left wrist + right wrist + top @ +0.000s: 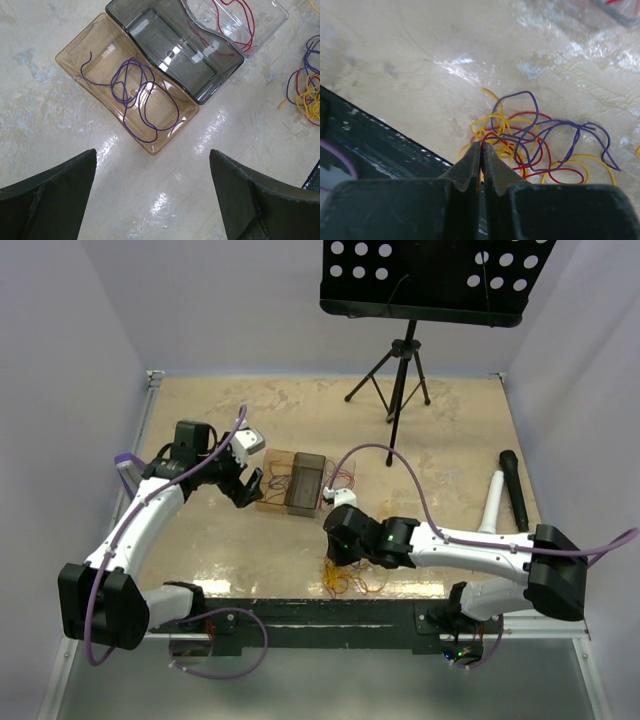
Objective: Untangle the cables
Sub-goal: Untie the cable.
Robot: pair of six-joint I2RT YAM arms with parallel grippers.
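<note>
Lilac walls close a beige marbled tabletop (200, 410) on three sides, and a black rail (330, 608) runs along its near edge. At the left, the left gripper (152, 155) hangs over bare, glossy surface with its dark fingers (55, 190) spread wide and touching nothing. Open table lies between it and the left wall.

Just beyond its tips sits an amber see-through plastic tray (95, 40) with a loosely coiled purple wire (150, 85) lying wholly inside the rim. A smoke-grey see-through tray (150, 30) butts against its right long side. A clear plastic tray (270, 20) follows on the far side of that one, with a thin red wire (245, 25) looped in it. Behind the three trays the surface is free up to a black perforated music stand (430, 280) on its tripod.

Right of the trays and close to the near rail lie the cables (520, 140), a loose knot of thin yellow, red and purple wires flat on the table. Only a narrow strip of surface separates them from the rail. The right gripper (481, 147) is at the knot's far-left edge with its jaws pressed together. Whether a strand is pinched between them cannot be made out.

Further right is a stretch of bare table, then a white microphone (492, 502) and a black microphone (514, 488) lying side by side near the right wall
</note>
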